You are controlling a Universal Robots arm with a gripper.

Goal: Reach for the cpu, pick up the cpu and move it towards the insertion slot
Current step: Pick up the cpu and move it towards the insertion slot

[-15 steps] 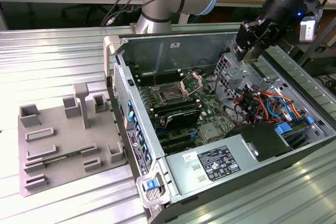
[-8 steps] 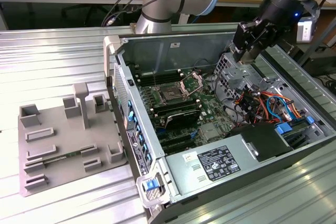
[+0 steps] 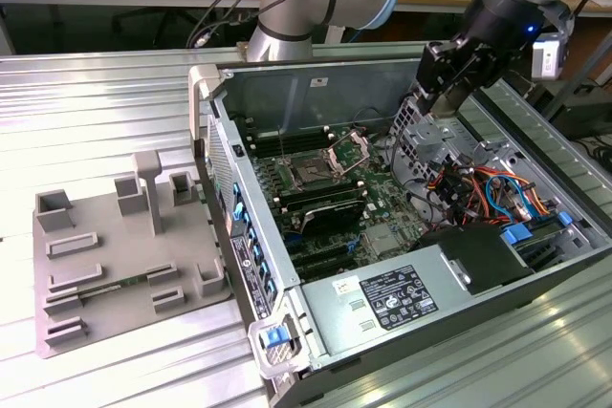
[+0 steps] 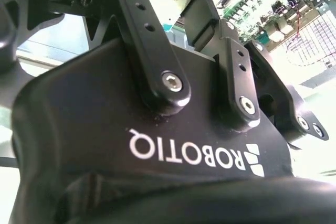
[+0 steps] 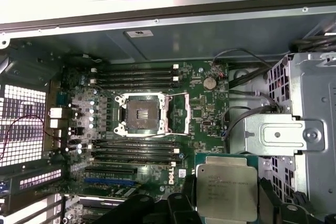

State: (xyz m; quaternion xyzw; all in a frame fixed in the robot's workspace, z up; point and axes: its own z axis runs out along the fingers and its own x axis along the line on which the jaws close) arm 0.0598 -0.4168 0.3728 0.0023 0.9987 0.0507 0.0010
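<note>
Above the open computer case [image 3: 402,236], toward the exterior view's right, the arm's hand [image 3: 442,93] hangs over the metal drive cage [image 5: 294,129]. Its fingers [image 5: 173,211] are closed on the cpu [image 5: 227,190], which the first wrist view shows lying flat with its silver top facing the camera, level with the green motherboard [image 5: 205,103] below. The insertion slot [image 5: 142,114] sits well apart from the chip, between the rows of long black memory slots [image 5: 136,74], its dark centre exposed and its bracket [image 3: 349,152] swung up. Beside the case, a grey tray [image 3: 115,255] rests on the ribbed metal desk [image 3: 96,102].
</note>
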